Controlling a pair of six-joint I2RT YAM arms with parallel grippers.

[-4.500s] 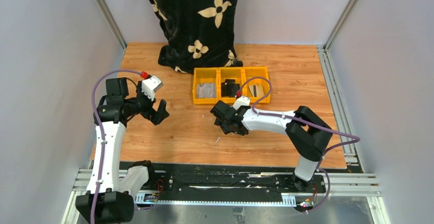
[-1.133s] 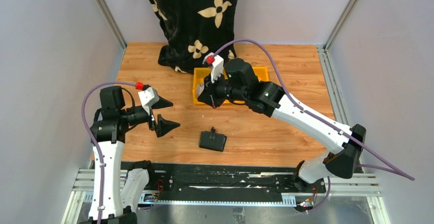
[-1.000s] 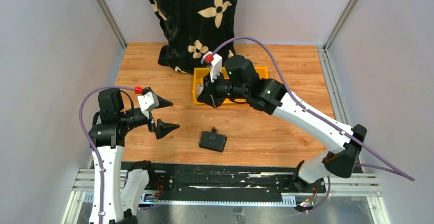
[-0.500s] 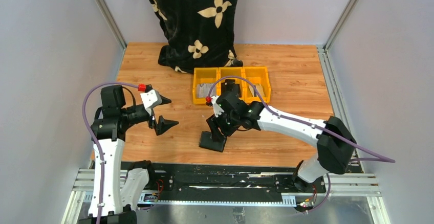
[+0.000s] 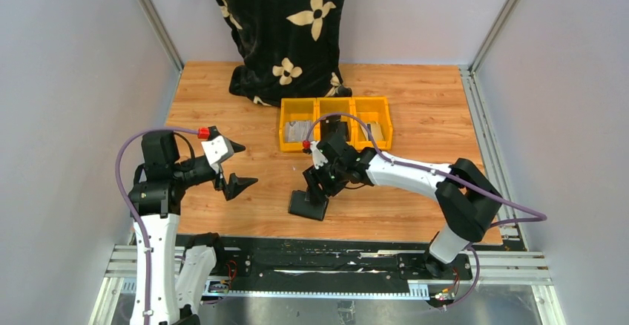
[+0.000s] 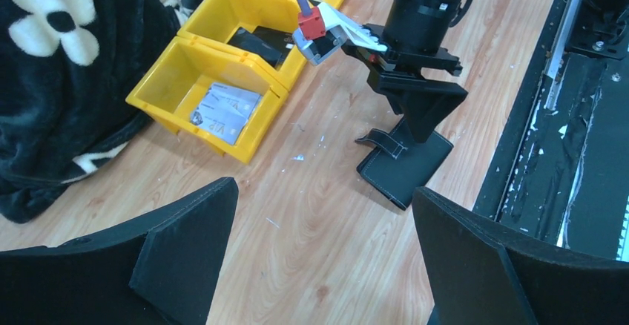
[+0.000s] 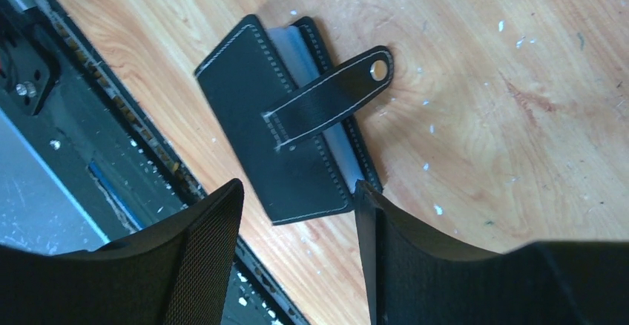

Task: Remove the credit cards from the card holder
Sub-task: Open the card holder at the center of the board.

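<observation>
The card holder point(image 5: 308, 205) lies folded on the wood near the front edge, its closing tab point(image 7: 334, 95) loose across the top. A grey-blue strip of its inside point(image 7: 300, 54) shows along one edge. My right gripper point(image 5: 320, 188) hangs open just above it, fingers point(image 7: 200, 251) astride its near end, holding nothing. Credit cards point(image 5: 299, 130) lie in the left yellow bin, where printed marks show on them point(image 6: 222, 110). A pale card point(image 5: 373, 130) lies in the right bin. My left gripper point(image 5: 247, 165) is wide open and empty, well left of the holder point(image 6: 404, 165).
Three joined yellow bins point(image 5: 334, 104) stand behind the holder; the middle one holds a black slab point(image 5: 335, 128). A black flower-print cloth point(image 5: 285, 28) is heaped at the back. The black rail point(image 5: 326, 254) runs just in front of the holder.
My right arm has come down from over the left bin to the card holder, and its gripper has opened. The left arm has only shifted slightly.
</observation>
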